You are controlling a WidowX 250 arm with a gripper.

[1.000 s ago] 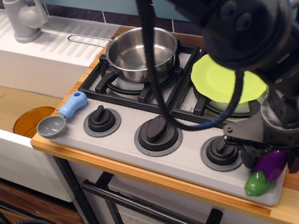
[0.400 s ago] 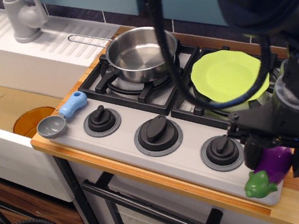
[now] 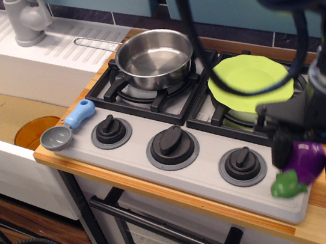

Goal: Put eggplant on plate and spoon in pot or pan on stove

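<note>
My gripper (image 3: 312,160) is shut on the purple eggplant (image 3: 305,160) at the stove's front right corner, and its green stem cap (image 3: 287,184) hangs just above the grey stove (image 3: 207,173). The lime-green plate (image 3: 248,81) lies on the right rear burner, just behind the gripper. The steel pot (image 3: 154,57) stands empty on the left rear burner, with its wire handle pointing left. The spoon (image 3: 69,125), with a blue handle and a grey bowl, lies at the stove's front left corner.
Three black knobs (image 3: 171,141) line the stove front. An orange disc (image 3: 35,131) lies in the sink at left. A grey faucet (image 3: 27,19) and a ribbed drainboard stand at the back left. The arm's black cable hangs over the burners.
The gripper has closed on the eggplant and raised it slightly up and to the right. The arm has pulled up and back, uncovering more of the plate.
</note>
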